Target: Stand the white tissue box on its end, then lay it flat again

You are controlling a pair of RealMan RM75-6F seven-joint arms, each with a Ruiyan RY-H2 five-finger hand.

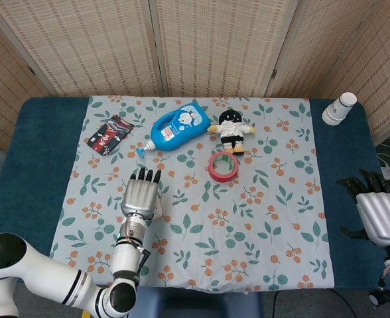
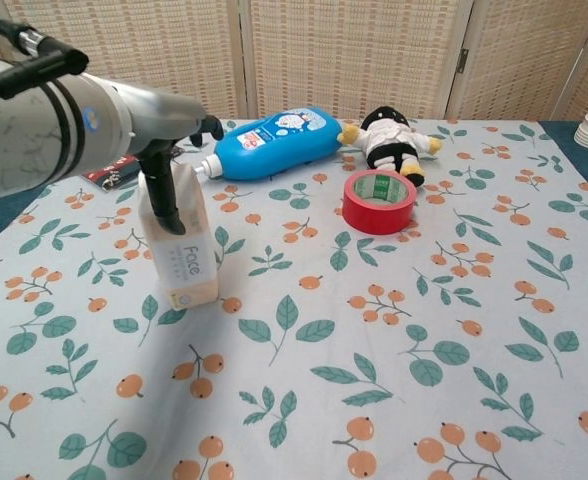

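Already upright: white tissue box [image 2: 180, 250] standing on its short end on the floral cloth [image 2: 394, 330], near the table's left side, w/ "Face" print facing the chest cam. In the head view mostly hidden under the left hand [image 1: 140, 197]; only a sliver of white showing beside it.

Left hand [image 2: 169, 160] on top of the box, one dark finger [image 2: 163, 195] running down the front face, others draped over the far side. Looks like a light grip on the upper part of the box, though thumb contact hidden, so firmness hard to judge. Right hand [image 1: 379, 215] well apart at the table's right edge, fingers spread, holding nothing.

Handling, as a judgement: soft-pack tissues, prob. light and squashy, film wrap likely slick. Tall narrow stance on a cloth = tippy; not much needed to knock it over. Squeezing hard would just dent the pack & let it slide. Best hold prob. across the two broad faces near the top, thumb one side, fingers the other, then tilt about the bottom edge and lower flat rather than drop.

Nearby but clear of the box: blue bottle [image 2: 272, 143], red tape roll [image 2: 379, 201], plush doll [image 2: 391, 137], dark packet [image 1: 109, 134], paper cups [image 1: 339, 108] far right.
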